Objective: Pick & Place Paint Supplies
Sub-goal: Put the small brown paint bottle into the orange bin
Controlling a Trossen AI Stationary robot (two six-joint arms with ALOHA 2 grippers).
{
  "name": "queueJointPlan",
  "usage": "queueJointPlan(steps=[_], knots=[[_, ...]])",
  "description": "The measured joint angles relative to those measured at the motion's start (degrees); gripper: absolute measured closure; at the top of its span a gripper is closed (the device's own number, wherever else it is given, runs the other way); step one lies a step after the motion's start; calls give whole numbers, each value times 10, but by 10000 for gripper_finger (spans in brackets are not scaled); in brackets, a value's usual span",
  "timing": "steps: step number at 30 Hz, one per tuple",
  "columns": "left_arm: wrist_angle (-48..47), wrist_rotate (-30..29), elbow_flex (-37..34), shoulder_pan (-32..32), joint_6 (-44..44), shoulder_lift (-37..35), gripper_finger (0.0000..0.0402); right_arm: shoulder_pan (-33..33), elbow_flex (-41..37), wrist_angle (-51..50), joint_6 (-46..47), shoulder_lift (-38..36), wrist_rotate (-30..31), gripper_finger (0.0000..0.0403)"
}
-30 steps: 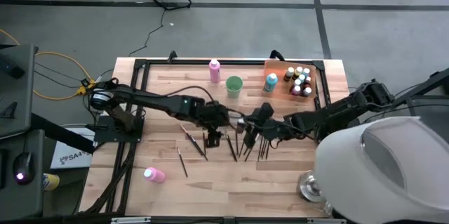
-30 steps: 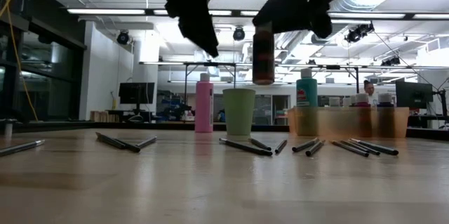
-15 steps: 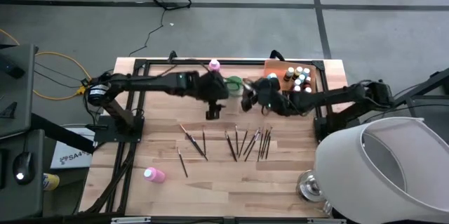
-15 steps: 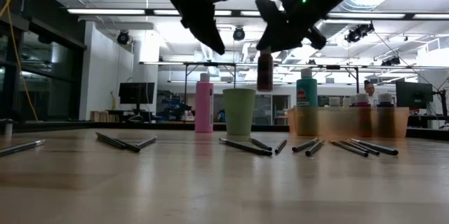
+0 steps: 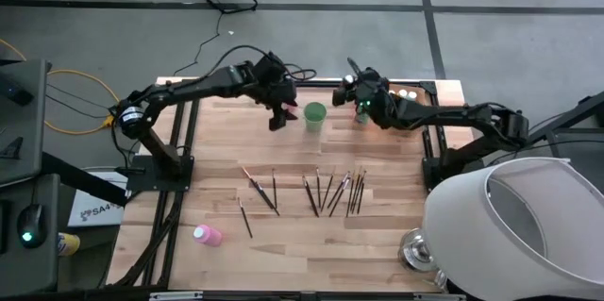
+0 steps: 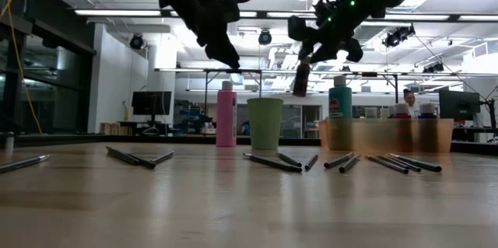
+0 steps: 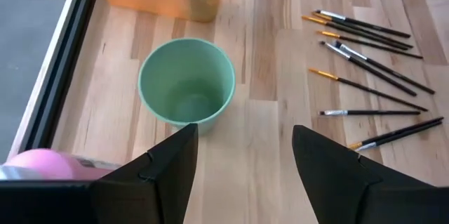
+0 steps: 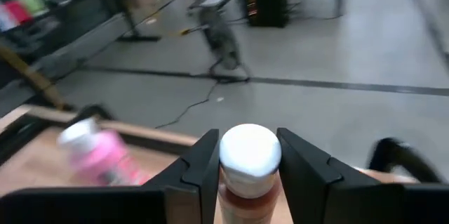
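Note:
My right gripper (image 5: 360,106) is shut on a small brown paint bottle with a white cap (image 6: 299,82), high above the table beside the teal bottle (image 6: 339,100) and the orange tray (image 6: 385,134). Several small bottles stand in that tray. My left gripper (image 5: 276,116) is open and hovers between the upright pink bottle (image 6: 226,114) and the light green cup (image 7: 186,80). Thin dark brushes (image 5: 316,191) lie scattered on the table's middle. A second pink bottle (image 5: 208,235) lies on its side near the near-left corner. My right gripper pinches the brown bottle between its two fingers, at the neck just under the white cap (image 8: 250,151). The fingers (image 8: 203,168) stand on either side of the cap. The bottle is lifted clear and hangs below the gripper, slightly tilted.
A dark frame (image 5: 189,93) runs along the table's left and far edges. The cup stands between both grippers. A large white dome (image 5: 514,216) and a metal object (image 5: 415,249) crowd the near-right corner. Bare wood lies at the near edge, below the brushes.
Both arms have swung from above the brushes toward the far edge. My right gripper has carried the brown bottle to the teal bottle and tray, and the bottle now tilts a little. My left gripper has moved to the cup and the upright pink bottle.

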Motion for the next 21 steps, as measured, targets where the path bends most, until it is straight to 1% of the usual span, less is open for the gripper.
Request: queueJointPlan(steps=[5,8,16,18,21], knots=[[-1,13,0,20,25,0,176,-43,0,-4,2,0,37,290],[-1,17,0,26,35,0,176,-66,0,-25,11,0,56,290],[1,23,0,24,56,0,176,-120,0,-190,191,0,71,290],[2,25,0,24,59,0,176,-126,0,-212,204,0,77,290],[6,37,0,25,69,0,176,-133,0,-223,201,0,77,290]])
